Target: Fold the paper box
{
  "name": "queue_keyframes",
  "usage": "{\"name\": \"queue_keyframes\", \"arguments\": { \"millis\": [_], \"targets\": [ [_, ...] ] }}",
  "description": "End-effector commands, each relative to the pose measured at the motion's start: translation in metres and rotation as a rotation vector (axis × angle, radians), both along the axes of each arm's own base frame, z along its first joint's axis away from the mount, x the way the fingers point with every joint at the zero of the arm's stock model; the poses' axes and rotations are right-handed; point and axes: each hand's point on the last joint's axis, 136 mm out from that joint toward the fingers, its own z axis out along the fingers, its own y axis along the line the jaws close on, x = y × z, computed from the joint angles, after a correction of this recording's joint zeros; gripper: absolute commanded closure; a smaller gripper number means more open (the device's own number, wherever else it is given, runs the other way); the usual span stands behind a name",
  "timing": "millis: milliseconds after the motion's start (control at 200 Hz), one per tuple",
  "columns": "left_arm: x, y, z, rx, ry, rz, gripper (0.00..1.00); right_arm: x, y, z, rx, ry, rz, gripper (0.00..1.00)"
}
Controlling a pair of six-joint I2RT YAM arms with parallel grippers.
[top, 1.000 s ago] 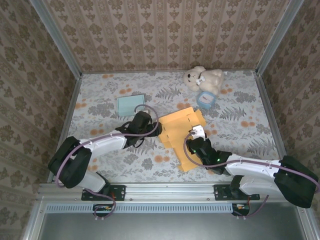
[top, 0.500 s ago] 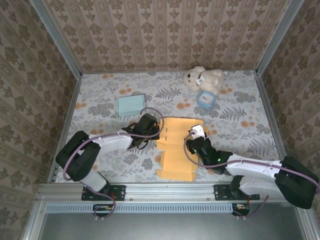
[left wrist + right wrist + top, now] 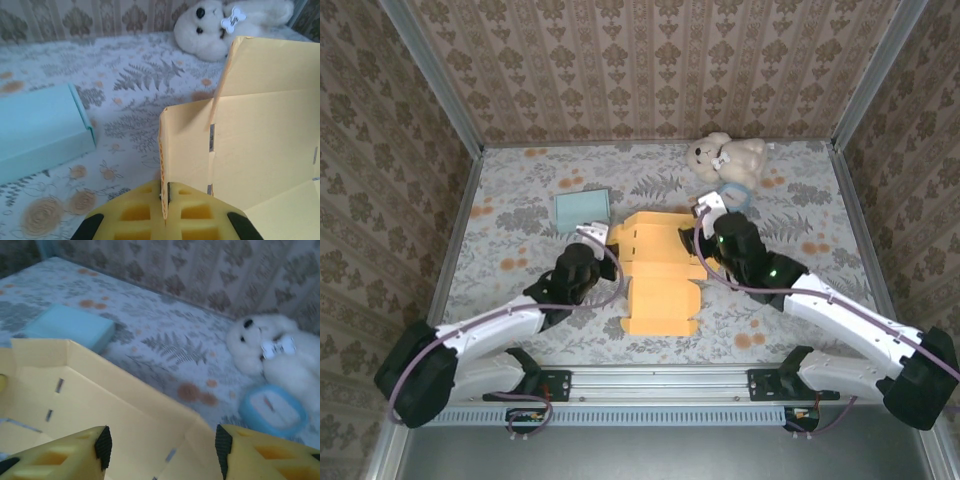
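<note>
The paper box is a yellow-orange cardboard sheet lying partly unfolded in the middle of the table. Its left flap stands upright, and my left gripper is shut on that flap's thin edge, at the box's left side. My right gripper hovers over the box's far right corner. In the right wrist view it is open, with the box's panel and raised rim below the gap and nothing held between the fingers.
A teal flat box lies just beyond my left gripper. A white teddy bear sits at the back right. In front of the bear is a small blue round container. Patterned walls enclose the table on three sides.
My left gripper has shut on the box's left flap and risen. The box has swung square to the table. My right arm moved from the near side to the far right corner.
</note>
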Motion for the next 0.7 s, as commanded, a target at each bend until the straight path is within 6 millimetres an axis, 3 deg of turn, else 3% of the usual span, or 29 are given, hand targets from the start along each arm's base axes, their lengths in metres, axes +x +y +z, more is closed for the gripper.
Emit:
{"name": "queue_keyframes", "arguments": {
  "millis": [0,60,260,345,695],
  "targets": [
    [-0.001,0.013,0.029,0.018,-0.197,0.001,1.00,-0.024,0.029,-0.003,-0.277,0.010,0.369,0.47],
    [-0.007,0.018,0.030,0.005,-0.224,-0.008,1.00,-0.030,0.033,-0.004,-0.416,0.006,0.482,0.52],
    [-0.021,0.035,0.032,-0.038,-0.273,0.006,1.00,-0.026,0.032,-0.016,-0.684,0.141,0.630,0.51],
    [-0.024,0.038,0.034,-0.048,-0.284,0.009,1.00,-0.021,0.031,-0.034,-0.795,0.237,0.696,0.51],
    [-0.026,0.037,0.032,-0.052,-0.280,-0.005,1.00,0.000,0.027,-0.039,-0.932,0.303,0.795,0.58]
  ]
}}
